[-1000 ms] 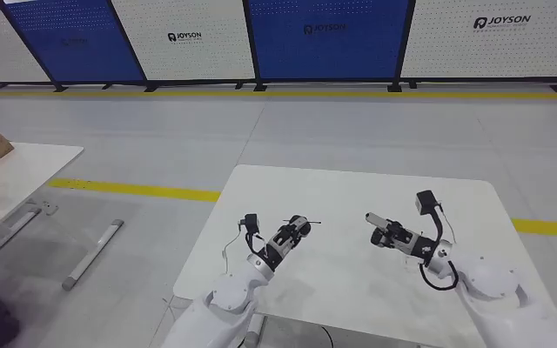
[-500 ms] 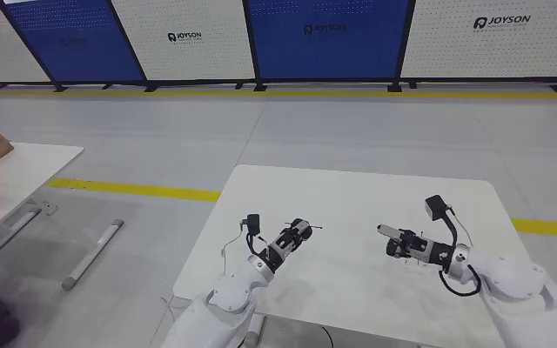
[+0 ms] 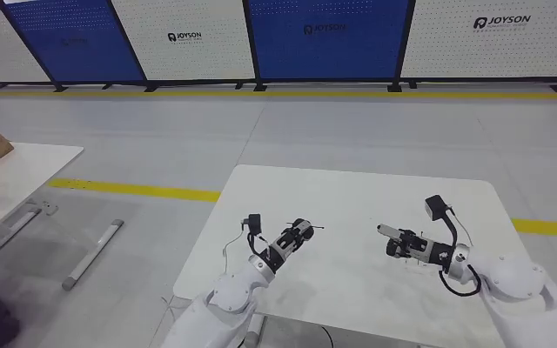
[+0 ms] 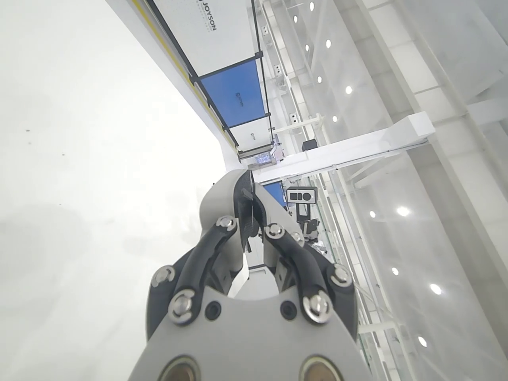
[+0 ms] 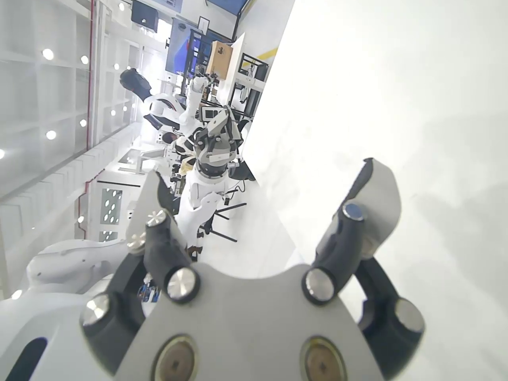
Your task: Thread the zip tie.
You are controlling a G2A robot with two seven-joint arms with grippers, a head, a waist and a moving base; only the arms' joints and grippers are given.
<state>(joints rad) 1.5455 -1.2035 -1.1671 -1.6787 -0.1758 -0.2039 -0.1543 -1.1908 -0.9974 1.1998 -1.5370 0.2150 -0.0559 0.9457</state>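
Left gripper [image 4: 248, 200]: pinched on zip tie [image 4: 249, 222], tail pointing toward right gripper [image 3: 388, 233] | right gripper: spread wide, empty, well apart

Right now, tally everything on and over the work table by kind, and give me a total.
Pincers: 2, the left pincer shut on the tie, the right pincer open and empty.
Zip ties: 1, the thin black zip tie.
Work tables: 1, the white table.
Total: 4
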